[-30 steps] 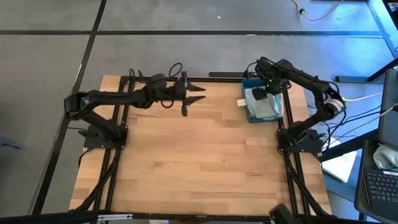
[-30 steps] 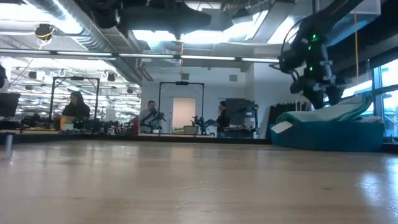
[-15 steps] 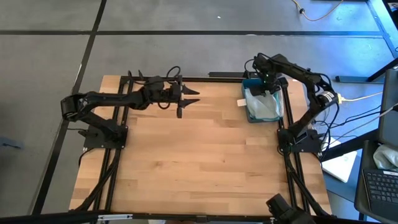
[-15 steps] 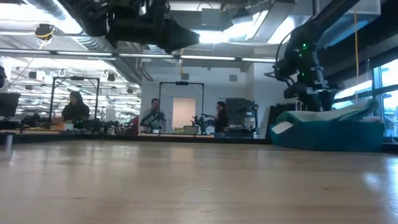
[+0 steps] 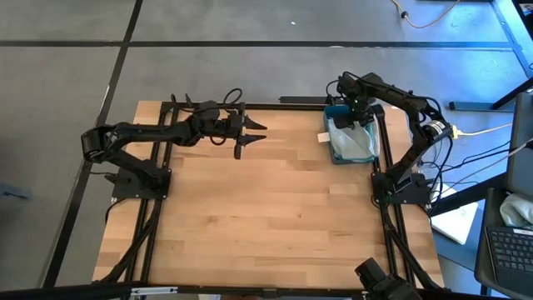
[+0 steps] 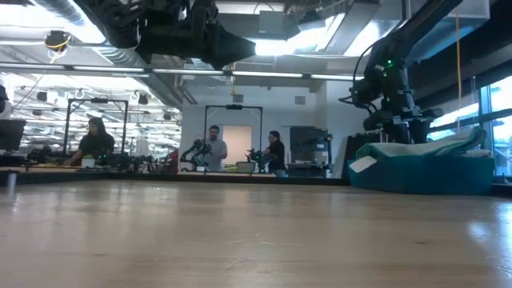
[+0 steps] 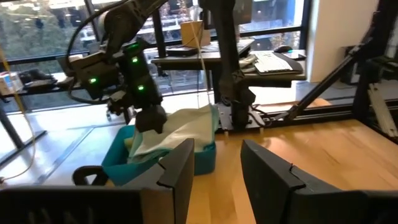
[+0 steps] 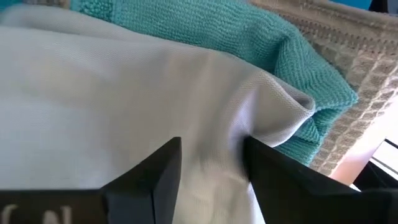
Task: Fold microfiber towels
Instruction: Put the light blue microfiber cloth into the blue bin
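Note:
Several microfiber towels (image 5: 351, 143) lie piled in a blue tray (image 5: 334, 155) at the table's far right. A pale grey towel (image 8: 93, 93) lies on top, over a teal one (image 8: 249, 31). My right gripper (image 5: 360, 119) points down into the pile, closing on the pale towel. My left gripper (image 5: 254, 135) hangs open above the table's far middle. It points level toward the tray, with nothing between its fingers (image 7: 180, 168). My right gripper comes from above, pointing down, onto the pale grey towel's upper face near a raised corner (image 8: 292, 102). A ridge of the cloth (image 8: 236, 140) stands between its two fingers (image 8: 165, 171). How many layers it has, I cannot tell. The towel lies on the pile.
A pale waffle-weave cloth (image 8: 348, 37) lies beside the teal towel. The bare wooden tabletop (image 5: 266, 217) spreads between the arms' black frames. People and other robot stations (image 6: 212, 148) show in the room beyond the far edge.
My right gripper has sunk onto the towel pile in the tray, shifting a little toward the table's far edge. My left gripper has come down a little and drawn slightly toward the table's left, then kept still.

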`<state>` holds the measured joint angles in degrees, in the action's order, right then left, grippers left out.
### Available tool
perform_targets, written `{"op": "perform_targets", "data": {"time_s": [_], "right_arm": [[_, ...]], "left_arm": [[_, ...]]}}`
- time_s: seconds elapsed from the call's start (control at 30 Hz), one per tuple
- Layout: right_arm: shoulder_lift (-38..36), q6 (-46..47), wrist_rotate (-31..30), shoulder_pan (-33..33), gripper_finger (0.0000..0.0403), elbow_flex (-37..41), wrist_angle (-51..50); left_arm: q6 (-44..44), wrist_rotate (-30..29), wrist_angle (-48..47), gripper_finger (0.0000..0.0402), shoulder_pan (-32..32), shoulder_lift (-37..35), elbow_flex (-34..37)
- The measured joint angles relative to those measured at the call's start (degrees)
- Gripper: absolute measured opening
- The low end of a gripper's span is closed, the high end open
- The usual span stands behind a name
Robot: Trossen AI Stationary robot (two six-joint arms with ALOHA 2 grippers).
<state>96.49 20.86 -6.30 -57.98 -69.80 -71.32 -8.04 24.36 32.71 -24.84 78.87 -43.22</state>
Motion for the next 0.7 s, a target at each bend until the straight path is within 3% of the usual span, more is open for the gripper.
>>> {"op": "perform_targets", "data": {"time_s": [0.2, 0.43, 0.6, 0.7], "right_arm": [[0.0, -1.4, -3.1, 0.0, 0.0158, 0.0, 3.9], [0.1, -4.3, -1.7, 0.0, 0.0015, 1.6, 3.9], [0.8, -6.4, -0.9, 0.0, 0.0009, 4.4, 3.8], [0.8, -6.3, -4.0, 0.7, 0.0007, 3.3, 4.1]], "left_arm": [[0.1, 2.0, -0.4, 0.0124, 0.0, -0.2, 0.0], [0.0, 2.2, -0.9, 0.0124, 0.0, -0.3, 0.0], [0.0, 2.2, -1.0, 0.0124, 0.0, -0.3, 0.0], [0.0, 2.2, -1.0, 0.0124, 0.0, -0.3, 0.0]]}}
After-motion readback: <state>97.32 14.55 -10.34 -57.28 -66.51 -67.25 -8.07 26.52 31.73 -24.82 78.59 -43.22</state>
